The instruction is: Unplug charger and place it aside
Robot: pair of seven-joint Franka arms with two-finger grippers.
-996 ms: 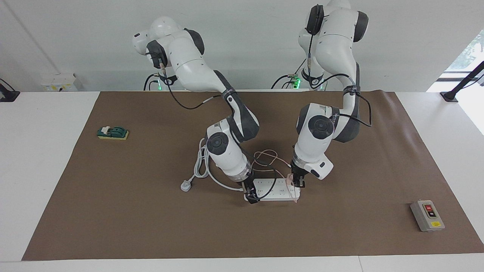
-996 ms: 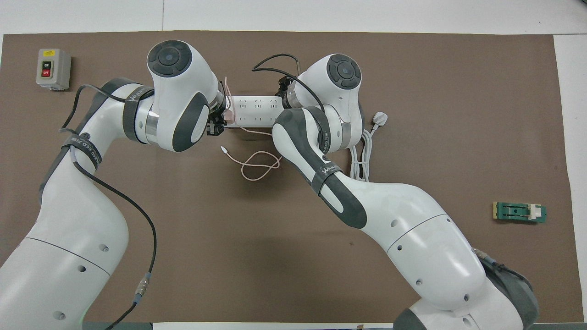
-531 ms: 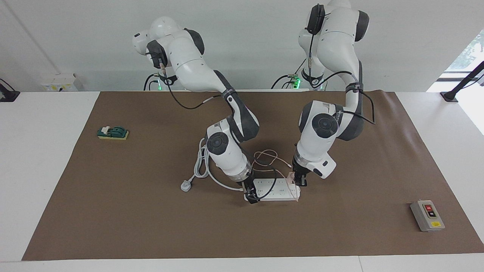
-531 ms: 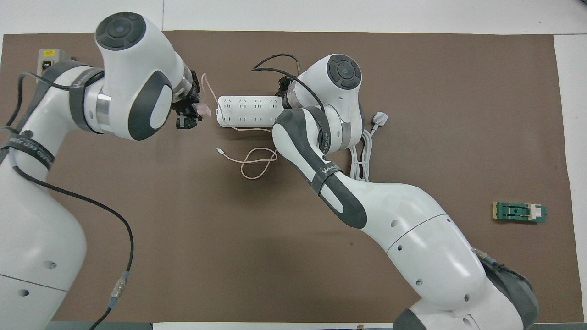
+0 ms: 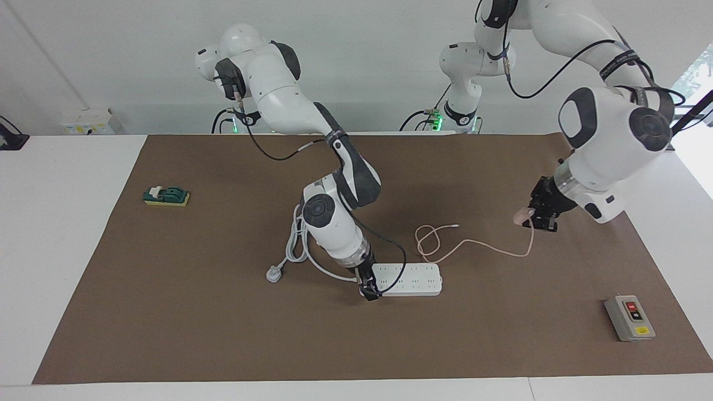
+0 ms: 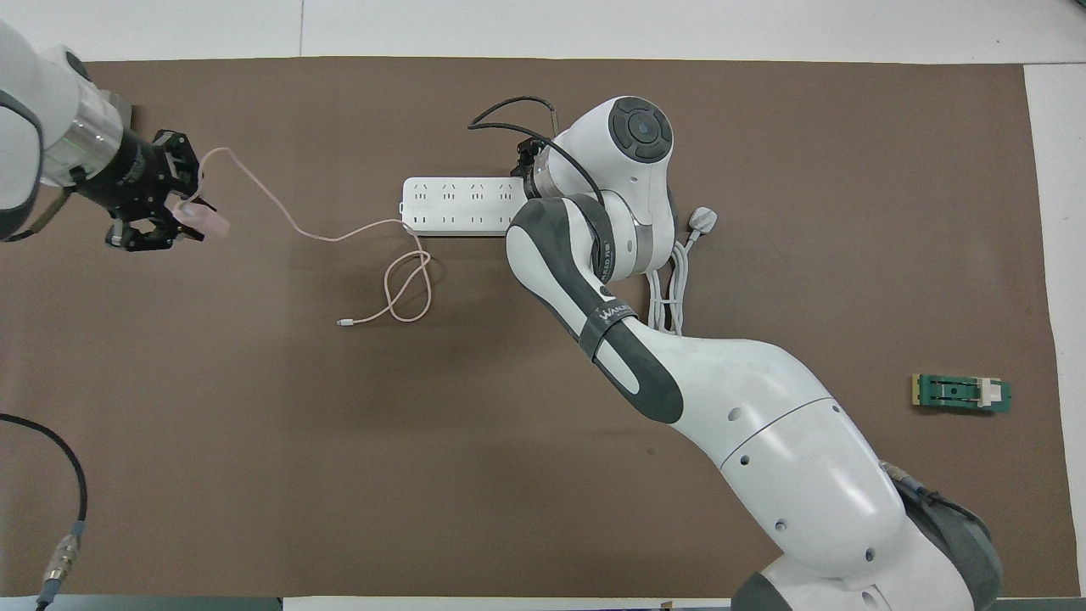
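Pink little cube charger point(image 5: 519, 215) pinched tight in left gripper point(image 5: 539, 218), up off long white power strip point(image 5: 411, 279), toward left arm's end. Right gripper point(image 5: 369, 287) down on strip's end, can't tell if closed.

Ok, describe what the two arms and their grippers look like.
Both arms are glossy white, rounded shells with dark grey joint sections and round dark caps. The right arm has a dark band with white lettering; a thin black cable runs along each arm. The left gripper and right gripper are small, black two-finger units behind silvery wrist rings.
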